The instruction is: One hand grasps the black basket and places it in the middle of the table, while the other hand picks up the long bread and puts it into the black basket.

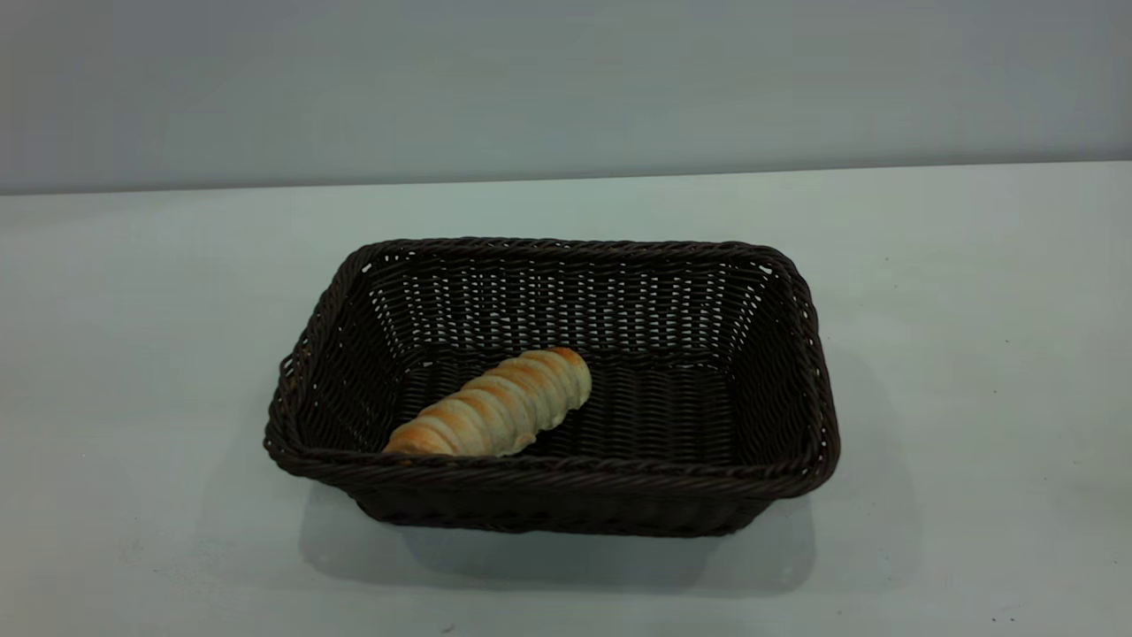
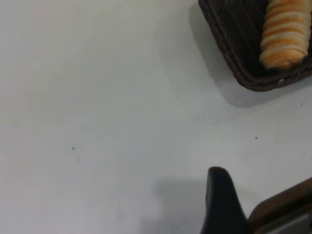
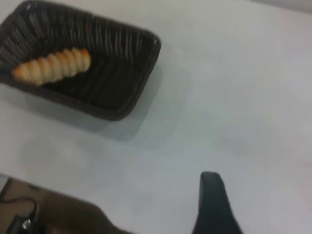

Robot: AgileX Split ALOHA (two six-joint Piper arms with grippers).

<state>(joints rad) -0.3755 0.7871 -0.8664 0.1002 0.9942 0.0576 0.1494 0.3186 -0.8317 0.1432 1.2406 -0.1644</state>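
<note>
The black basket (image 1: pixel 796 354) stands on the table (image 1: pixel 973 354) near its middle, with a braided rim and open-weave sides. The long bread (image 1: pixel 495 405) lies inside it on the bottom, slanted, towards the basket's front left corner. In the left wrist view a corner of the basket (image 2: pixel 229 46) and one end of the bread (image 2: pixel 285 36) show. My left gripper (image 2: pixel 222 200) is over bare table, well apart from them. The right wrist view shows most of the basket (image 3: pixel 122 73) with the bread (image 3: pixel 51 66) in it, far from my right gripper (image 3: pixel 212 204). Neither gripper shows in the exterior view.
A pale grey wall (image 1: pixel 566 80) rises behind the table's far edge. The table's edge, with brown floor and a black cable (image 3: pixel 19 214) beyond it, lies close to my right gripper. A brown surface (image 2: pixel 287 204) also shows beside my left gripper.
</note>
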